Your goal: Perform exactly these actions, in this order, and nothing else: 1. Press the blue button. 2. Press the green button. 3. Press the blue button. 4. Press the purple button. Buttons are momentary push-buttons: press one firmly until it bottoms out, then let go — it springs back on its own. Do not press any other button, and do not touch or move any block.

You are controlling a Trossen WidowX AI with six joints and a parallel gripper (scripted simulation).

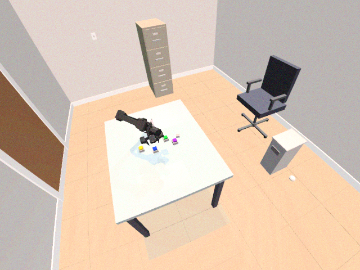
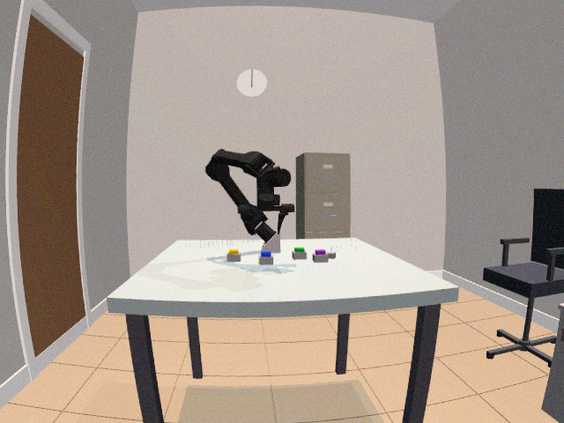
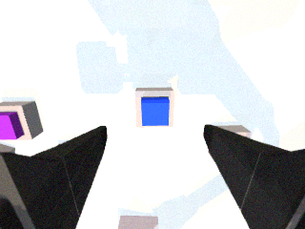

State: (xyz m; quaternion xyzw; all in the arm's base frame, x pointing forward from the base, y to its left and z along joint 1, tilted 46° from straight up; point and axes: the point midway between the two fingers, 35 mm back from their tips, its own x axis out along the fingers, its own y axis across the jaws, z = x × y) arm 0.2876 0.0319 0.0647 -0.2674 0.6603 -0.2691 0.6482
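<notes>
The blue button [image 1: 154,148] [image 2: 265,254] [image 3: 155,112] stands up on its grey base. My gripper [image 1: 153,143] [image 3: 155,130] is open and empty, above the table, with the blue button showing ahead between its fingers in the wrist view. The green button [image 1: 165,137] [image 2: 299,249] stands behind and right of the blue one in the exterior view; its cap does not show in the wrist view. The purple button [image 1: 174,140] [image 2: 320,251] [image 3: 9,126] stands farther right, at the left edge of the wrist view.
The yellow button [image 1: 140,147] [image 2: 233,251] stands left of the blue one in the top and exterior views. A small pale block [image 1: 177,135] [image 2: 331,255] lies behind the purple button. The arm's wedge-shaped mount [image 2: 273,246] stands behind the buttons on the white table [image 1: 174,185] [image 2: 364,282].
</notes>
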